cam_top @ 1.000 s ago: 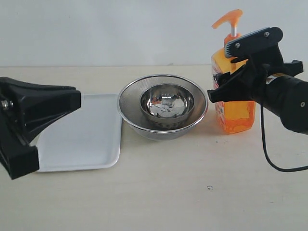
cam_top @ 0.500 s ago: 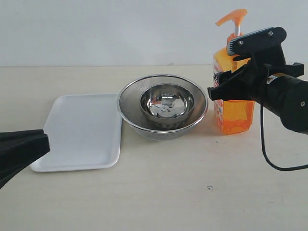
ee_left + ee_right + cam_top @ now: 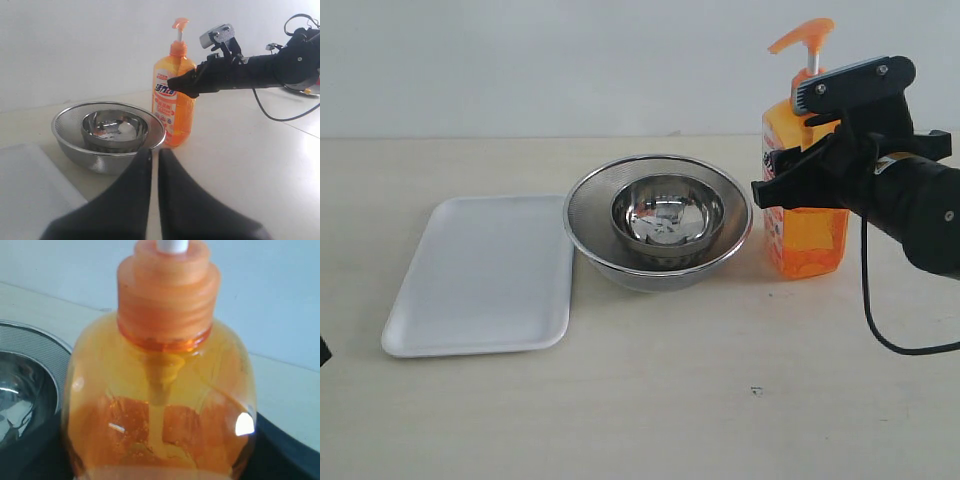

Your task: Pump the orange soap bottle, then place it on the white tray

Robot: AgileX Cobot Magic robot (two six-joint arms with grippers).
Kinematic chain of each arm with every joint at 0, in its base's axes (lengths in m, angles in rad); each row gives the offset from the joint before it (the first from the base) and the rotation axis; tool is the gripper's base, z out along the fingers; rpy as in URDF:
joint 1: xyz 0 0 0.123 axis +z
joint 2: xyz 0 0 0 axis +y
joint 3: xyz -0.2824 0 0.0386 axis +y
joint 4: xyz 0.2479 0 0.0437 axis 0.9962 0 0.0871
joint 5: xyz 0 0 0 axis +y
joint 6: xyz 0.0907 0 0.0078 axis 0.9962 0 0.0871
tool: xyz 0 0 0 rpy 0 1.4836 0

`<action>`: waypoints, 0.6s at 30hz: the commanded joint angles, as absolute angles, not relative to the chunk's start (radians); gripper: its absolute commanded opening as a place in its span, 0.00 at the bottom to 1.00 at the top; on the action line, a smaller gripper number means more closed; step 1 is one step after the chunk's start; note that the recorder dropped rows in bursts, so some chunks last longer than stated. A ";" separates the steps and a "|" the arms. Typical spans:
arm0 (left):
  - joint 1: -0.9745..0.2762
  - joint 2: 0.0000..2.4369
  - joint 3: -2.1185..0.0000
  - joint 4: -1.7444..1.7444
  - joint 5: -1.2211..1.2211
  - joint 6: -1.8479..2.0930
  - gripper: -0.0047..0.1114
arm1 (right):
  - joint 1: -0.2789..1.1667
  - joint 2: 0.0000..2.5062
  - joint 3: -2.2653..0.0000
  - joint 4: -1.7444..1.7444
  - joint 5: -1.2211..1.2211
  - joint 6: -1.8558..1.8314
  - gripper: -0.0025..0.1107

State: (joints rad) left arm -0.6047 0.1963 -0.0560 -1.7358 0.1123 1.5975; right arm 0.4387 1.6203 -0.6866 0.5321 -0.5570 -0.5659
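Orange translucent plastic: orange soap bottle point(image 3: 808, 238), liquid inside, stands on table point(image 3: 720, 400) beside mesh bowl point(image 3: 588, 238) w/ shiny steel bowl point(image 3: 668, 220) nested inside. Right gripper point(image 3: 778, 148) clamps its body. Left gripper point(image 3: 154, 155) closed, holds nothing. White tray point(image 3: 480, 280) lies well apart.

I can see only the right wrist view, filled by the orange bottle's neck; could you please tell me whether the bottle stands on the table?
Observer: Yes, the orange soap bottle stands upright on the table, the right gripper closed around its body.
Operator: Thank you. Where is the white tray?
Observer: The white tray lies beyond the steel bowls, on the side away from the bottle.
Operator: And the left gripper?
Observer: The left gripper is shut, empty, pointing toward the bowls.
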 commanded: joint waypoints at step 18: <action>-0.609 0.000 0.000 -1.744 -0.265 1.483 0.08 | 0.439 1.616 -0.692 0.534 -0.549 -0.548 0.02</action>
